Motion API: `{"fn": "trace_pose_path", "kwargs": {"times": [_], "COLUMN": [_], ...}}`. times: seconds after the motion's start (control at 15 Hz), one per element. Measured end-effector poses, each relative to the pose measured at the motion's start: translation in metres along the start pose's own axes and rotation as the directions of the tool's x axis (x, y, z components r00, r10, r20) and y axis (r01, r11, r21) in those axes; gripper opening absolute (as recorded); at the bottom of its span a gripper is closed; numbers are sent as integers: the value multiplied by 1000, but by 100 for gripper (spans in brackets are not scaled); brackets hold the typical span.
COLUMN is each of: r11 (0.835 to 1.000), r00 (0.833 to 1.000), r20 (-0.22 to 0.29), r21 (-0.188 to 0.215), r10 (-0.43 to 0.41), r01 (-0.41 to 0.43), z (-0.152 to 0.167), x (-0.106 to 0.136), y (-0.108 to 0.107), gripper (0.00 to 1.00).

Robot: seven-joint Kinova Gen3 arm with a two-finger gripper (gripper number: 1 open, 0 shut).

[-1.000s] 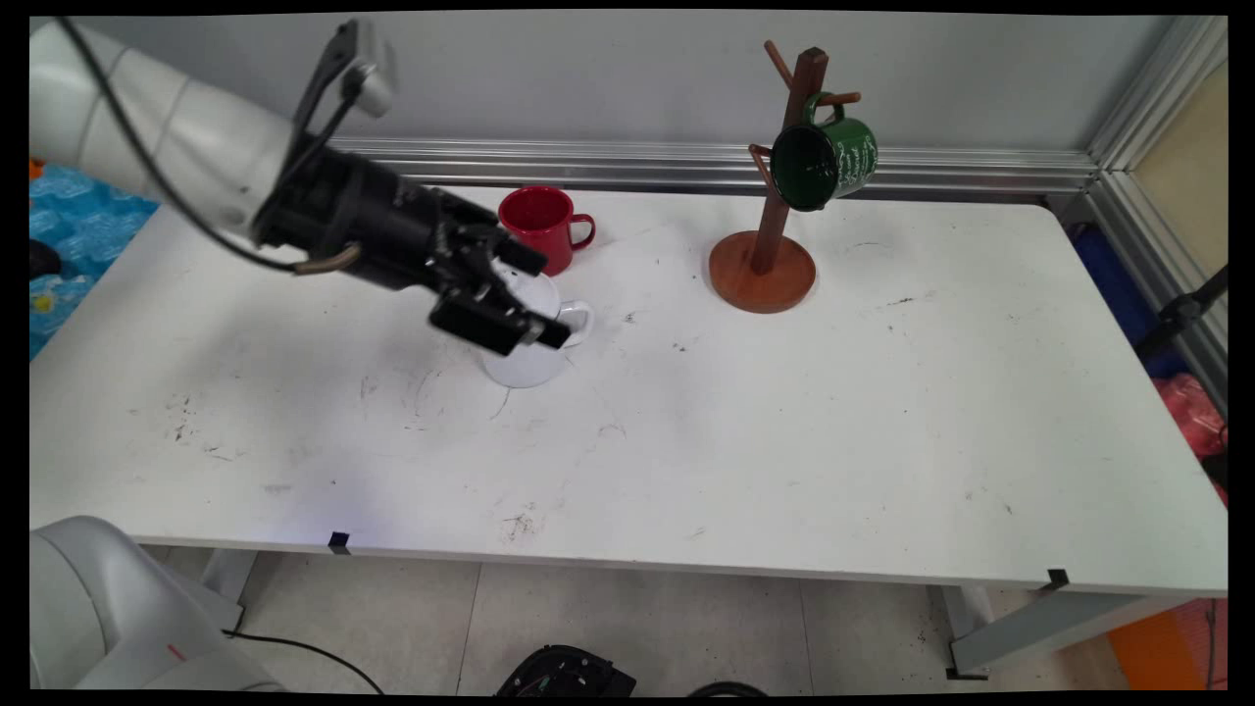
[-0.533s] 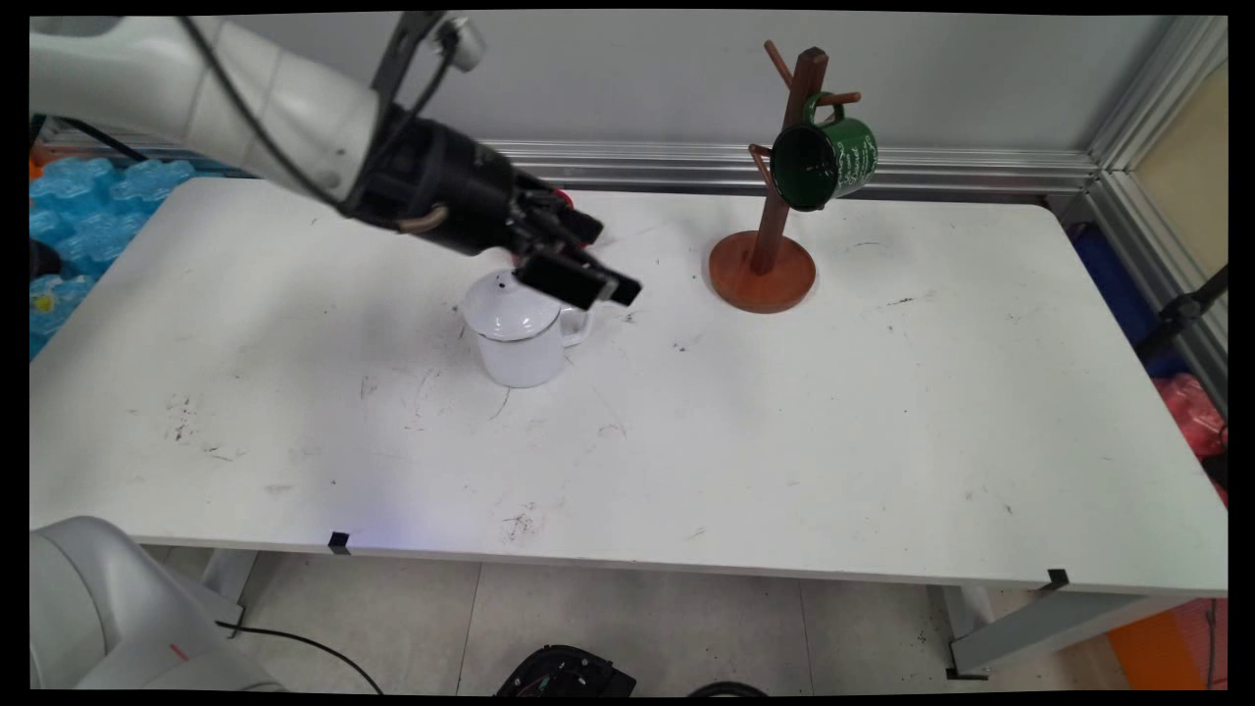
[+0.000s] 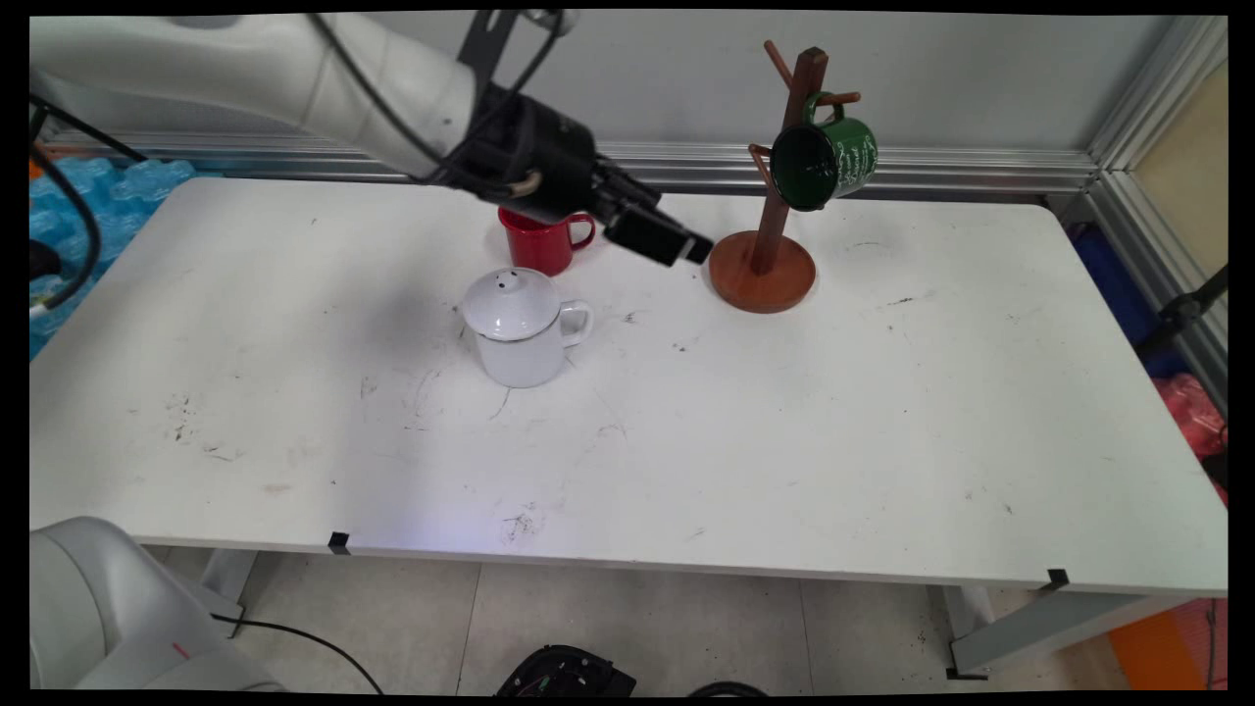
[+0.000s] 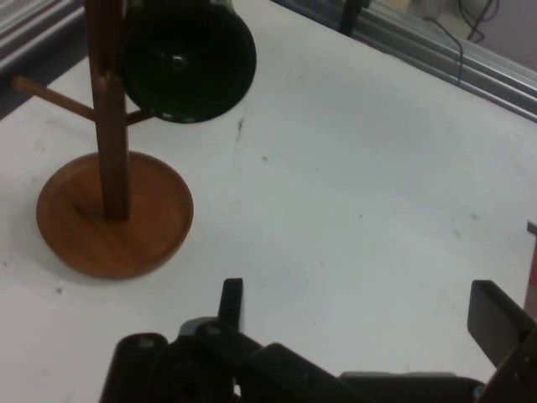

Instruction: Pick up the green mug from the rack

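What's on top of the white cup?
A domed white lid covers the white cup; two small dark spots show on the lid. What is inside the cup cannot be seen.

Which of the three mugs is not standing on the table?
The green mug: it hangs by its handle from a peg of the wooden mug tree. The red mug and the white mug, which has a lid on, both stand on the table.
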Motion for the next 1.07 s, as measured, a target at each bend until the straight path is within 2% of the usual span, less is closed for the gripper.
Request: {"fn": "trace_pose_path", "kwargs": {"times": [1.07], "r11": [994], "r00": [993], "r20": [-84], "r21": [59], "r10": [-86], "r01": [91], "z": [103], "x": [54], "y": [-6], "gripper": [100]}}
